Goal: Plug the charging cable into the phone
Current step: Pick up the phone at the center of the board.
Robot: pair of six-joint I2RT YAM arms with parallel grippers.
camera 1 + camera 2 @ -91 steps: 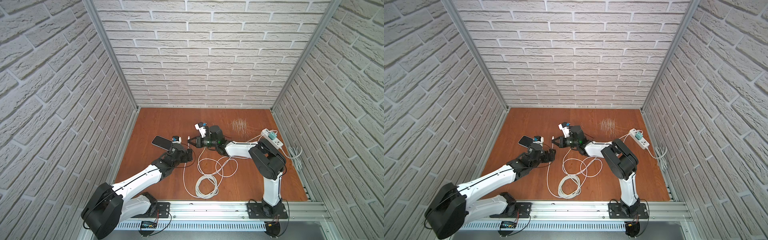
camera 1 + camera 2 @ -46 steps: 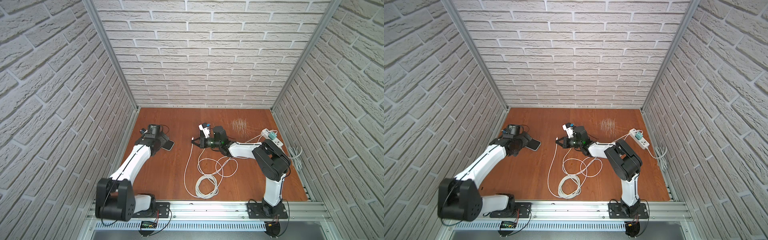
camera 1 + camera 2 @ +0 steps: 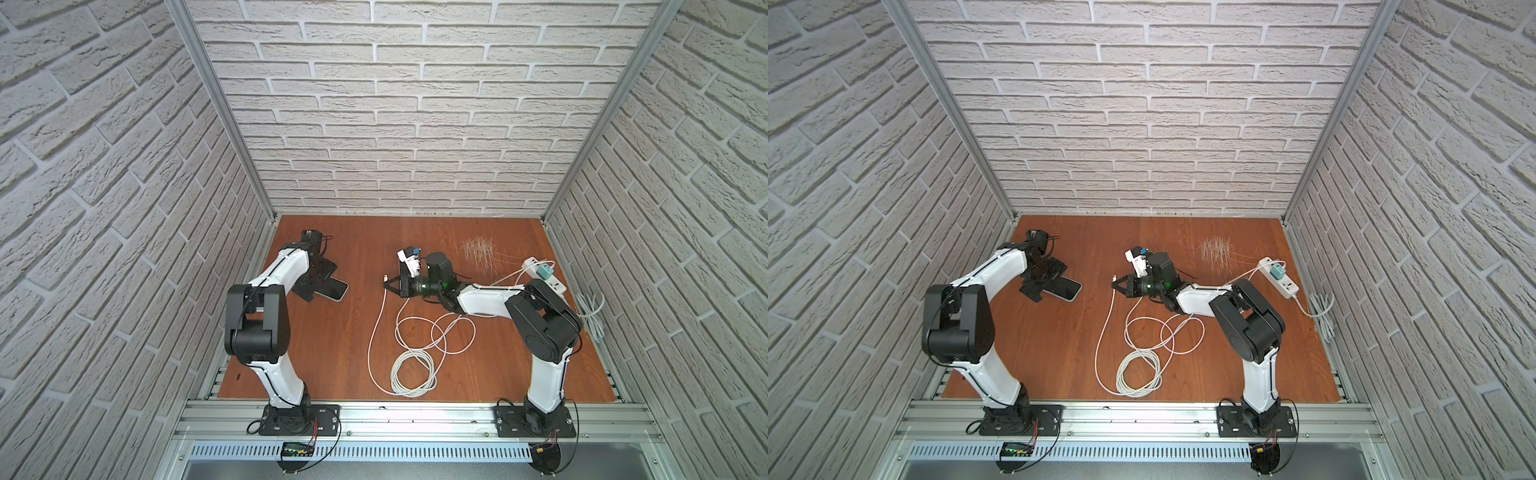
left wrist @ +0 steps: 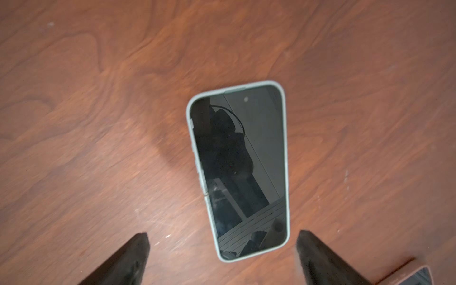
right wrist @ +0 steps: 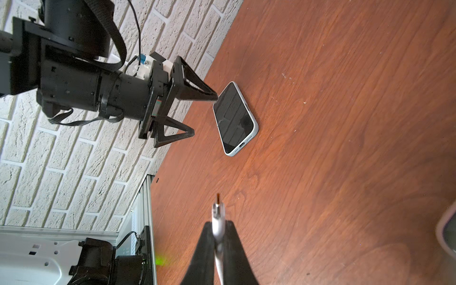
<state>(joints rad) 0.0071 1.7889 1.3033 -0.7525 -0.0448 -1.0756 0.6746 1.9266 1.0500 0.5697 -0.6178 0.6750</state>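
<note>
Left edge: the table (image 3: 340, 353) meets the brick wall (image 3: 124, 208), and the left gripper (image 5: 204, 115) sits close to that edge, at the far left. Its jaws are spread wide and grasp nothing. The phone (image 4: 238, 170) lies flat, screen up, in a pale case. One end sits between the spread fingers (image 4: 130, 264), with wood showing on either side. Whether a finger touches the case cannot be told. The port end faces right.

Centre: open wood separates the phone from the right gripper (image 3: 384, 286). That gripper is clenched on the plug (image 5: 217, 209) of the charging cable (image 3: 413, 370). The plug's metal tip points up, well apart from the phone. The cable drops to the near centre and lies there in loose loops and a tighter coil, short of the near edge.

Right: a power strip (image 3: 546, 276) lies along the far right edge. A teal adapter (image 3: 542, 272) is plugged into it and carries the cable. Fine scratches (image 3: 478, 251) mark the wood beside it. A grey cord (image 3: 592, 309) lies bundled beside the table's right edge.

Markings: the phone screen is dark, and any print on the strip is too small to read.
</note>
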